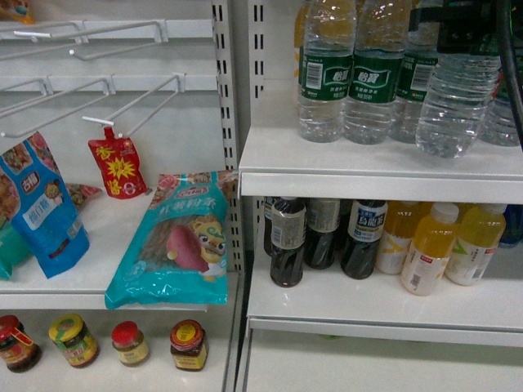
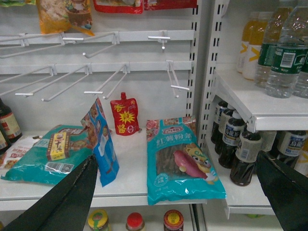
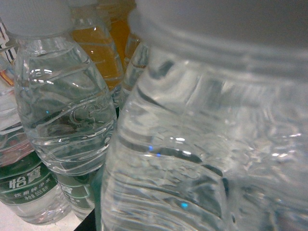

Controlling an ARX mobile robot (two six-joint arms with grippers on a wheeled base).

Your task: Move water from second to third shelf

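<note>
Clear ribbed plastic water bottle (image 1: pixel 454 102) hung upright in the right gripper (image 1: pixel 458 33), fingers apparently clamping its label band; left gripper (image 2: pixel 183 192) gaped empty, well apart.

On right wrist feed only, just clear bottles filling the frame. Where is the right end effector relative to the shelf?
Observer: The head view shows the right end effector at the upper body of the frontmost water bottle, which stands nearer the shelf edge than the row behind it. I cannot tell if it is shut on the bottle.
Operator: What's on the shelf below?
Observer: Dark tea bottles on the left and yellow juice bottles on the right, with a bare strip of shelf in front of them.
Operator: Left arm?
Observer: The left end effector is open and holds nothing. It faces the snack shelf, with a teal bag below it.
</note>
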